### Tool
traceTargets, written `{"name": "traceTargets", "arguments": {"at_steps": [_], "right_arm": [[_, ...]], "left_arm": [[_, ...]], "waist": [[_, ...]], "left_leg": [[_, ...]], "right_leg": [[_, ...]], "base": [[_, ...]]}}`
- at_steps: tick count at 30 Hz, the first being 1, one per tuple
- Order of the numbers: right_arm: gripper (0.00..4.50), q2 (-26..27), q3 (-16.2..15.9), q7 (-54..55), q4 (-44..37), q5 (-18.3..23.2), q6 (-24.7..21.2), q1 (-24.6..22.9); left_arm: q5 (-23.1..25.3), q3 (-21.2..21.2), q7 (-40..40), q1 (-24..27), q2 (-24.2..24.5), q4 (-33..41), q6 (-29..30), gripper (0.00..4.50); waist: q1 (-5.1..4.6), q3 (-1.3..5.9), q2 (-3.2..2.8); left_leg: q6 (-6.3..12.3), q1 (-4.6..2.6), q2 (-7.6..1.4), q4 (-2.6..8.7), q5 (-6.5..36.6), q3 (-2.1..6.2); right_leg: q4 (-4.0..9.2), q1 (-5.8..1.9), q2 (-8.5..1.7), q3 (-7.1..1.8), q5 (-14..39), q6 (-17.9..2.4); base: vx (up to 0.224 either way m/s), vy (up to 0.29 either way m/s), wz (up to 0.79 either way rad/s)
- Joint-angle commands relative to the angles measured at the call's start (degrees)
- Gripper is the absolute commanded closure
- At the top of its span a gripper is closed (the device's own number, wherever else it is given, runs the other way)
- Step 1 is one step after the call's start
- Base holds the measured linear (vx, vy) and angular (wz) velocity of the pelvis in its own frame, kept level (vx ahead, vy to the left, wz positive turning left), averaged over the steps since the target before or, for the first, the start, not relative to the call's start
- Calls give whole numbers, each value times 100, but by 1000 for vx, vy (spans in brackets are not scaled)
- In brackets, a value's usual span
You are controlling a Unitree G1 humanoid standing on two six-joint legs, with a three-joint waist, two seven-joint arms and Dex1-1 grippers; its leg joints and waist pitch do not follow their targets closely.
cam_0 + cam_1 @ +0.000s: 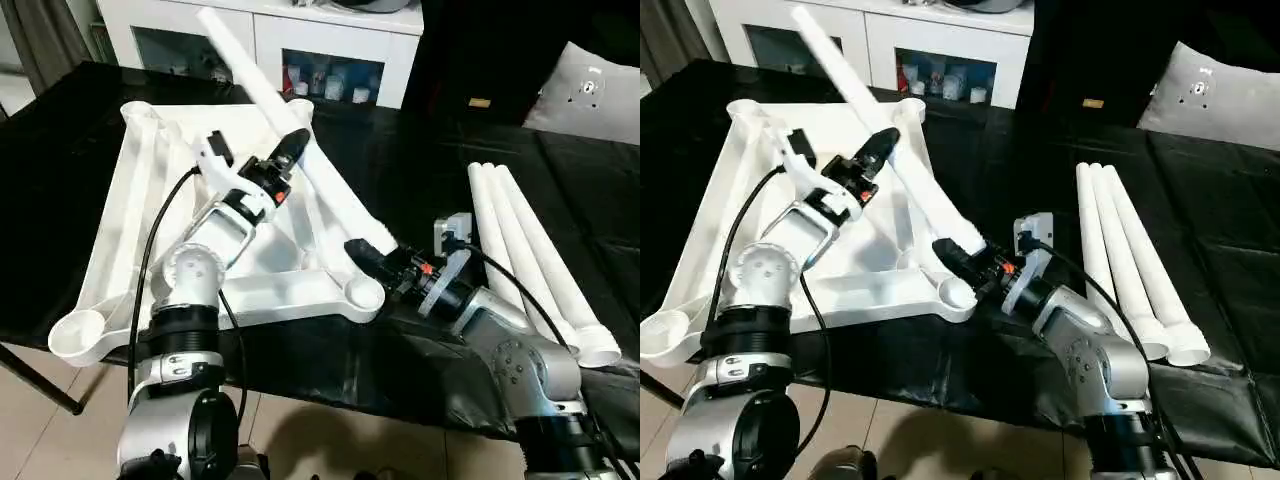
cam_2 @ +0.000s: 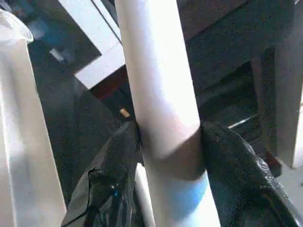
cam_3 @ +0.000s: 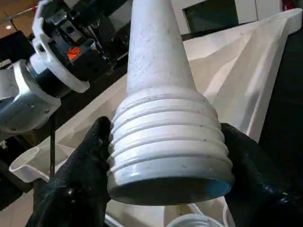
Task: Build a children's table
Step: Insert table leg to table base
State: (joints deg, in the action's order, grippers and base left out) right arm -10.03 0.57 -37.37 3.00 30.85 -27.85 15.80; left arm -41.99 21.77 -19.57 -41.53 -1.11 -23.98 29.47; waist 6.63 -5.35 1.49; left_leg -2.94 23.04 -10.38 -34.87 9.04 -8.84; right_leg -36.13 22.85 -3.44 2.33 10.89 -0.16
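A white leg (image 1: 300, 140) is clamped by both claws, slanting over the upturned top (image 1: 130, 230). It is gripped mid-shaft by the left claw (image 1: 290, 150) and at its threaded end by the right claw (image 1: 365, 252). Three legs (image 1: 530, 260) are laid on the black tabletop (image 1: 420, 160).

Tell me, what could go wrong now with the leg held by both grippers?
The leg is tilted, its threaded end beside the corner socket, not upright over it, so it may cross-thread. The left gripper holds it mid-length and the right gripper at the thread; uneven motion could twist it loose.

Upturned white top (image 1: 150, 200); one tilted leg (image 1: 300, 150) gripped between both grippers' fingers; three legs (image 1: 530, 260) lie apart.
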Motion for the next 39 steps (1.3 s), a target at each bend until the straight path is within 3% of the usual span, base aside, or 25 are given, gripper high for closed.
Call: {"name": "traceTargets", "arguments": {"at_steps": [1,10,14,28,33,36,39], "right_arm": [[103,-103,287,335,148,-141,77,32],[16,-160,294,400,334,-207,19,7],[1,-214,269,424,436,-287,-4,16],[0,-595,475,258,321,-144,-336,-188],[0,-994,562,189,207,-440,75,-163],[0,-1259,683,110,103,-379,-64,-55],[0,-1338,891,-121,23,-59,-143,74]], "left_arm": [[236,-24,53,-36,153,140,-244,266],[509,-110,174,-69,287,36,-597,270],[647,-191,168,-60,353,8,-687,271],[1310,-734,-30,43,558,47,-935,272],[1531,-1020,-194,74,673,197,-955,273],[1634,-1245,-414,113,765,333,-860,273],[1649,-1389,-608,130,809,429,-773,273]], "waist": [[10,560,-55],[2,564,-37],[4,557,-36],[18,561,-32],[20,561,-29],[30,564,-58],[18,564,-26]], "left_leg": [[-82,-150,-229,413,1038,34],[-74,-157,-224,402,973,22],[-86,-157,-222,409,1033,22],[-74,-157,-223,402,1033,22],[-103,-153,-221,397,1031,20],[-63,-152,-221,389,982,25],[7,-146,-210,381,981,14]], "right_leg": [[419,-320,-448,-214,553,-1212],[406,-314,-447,-212,504,-1218],[416,-309,-444,-209,605,-1219],[426,-315,-449,-215,659,-1152],[430,-313,-447,-210,711,-1134],[417,-323,-445,-213,637,-1165],[419,-329,-438,-206,629,-1215]], "base": [[0,0,0],[0,0,0],[0,0,0],[0,0,0],[0,0,0],[0,0,0],[0,0,0]]}}
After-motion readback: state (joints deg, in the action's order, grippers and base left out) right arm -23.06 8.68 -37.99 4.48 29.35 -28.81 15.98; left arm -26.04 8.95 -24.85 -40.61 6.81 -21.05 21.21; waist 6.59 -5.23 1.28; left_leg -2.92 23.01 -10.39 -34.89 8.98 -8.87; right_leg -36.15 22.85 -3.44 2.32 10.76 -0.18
